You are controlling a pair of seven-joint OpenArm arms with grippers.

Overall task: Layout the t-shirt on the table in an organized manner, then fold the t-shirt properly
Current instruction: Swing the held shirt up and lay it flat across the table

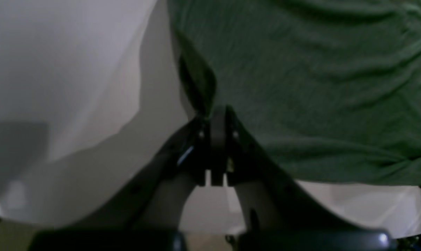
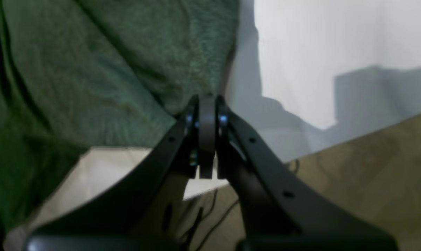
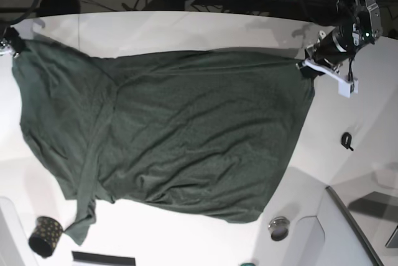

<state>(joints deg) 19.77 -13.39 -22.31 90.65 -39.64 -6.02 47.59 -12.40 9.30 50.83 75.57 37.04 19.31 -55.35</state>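
- Dark green t-shirt [image 3: 180, 129]: spread across the white table [image 3: 186, 27], rumpled.
- Soft, light, limp knit; sags if unsupported, so grip corners and hems.
- Left gripper [image 1: 217, 118] pinches one edge corner.
- Right gripper [image 2: 207, 104] pinches the opposite corner.

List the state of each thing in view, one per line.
t-shirt: spread out on the table, wrinkled, unfolded, two corners pinched.
left gripper: shut on the t-shirt's edge.
right gripper: shut on the t-shirt's edge.
table: white, mostly covered by the t-shirt.
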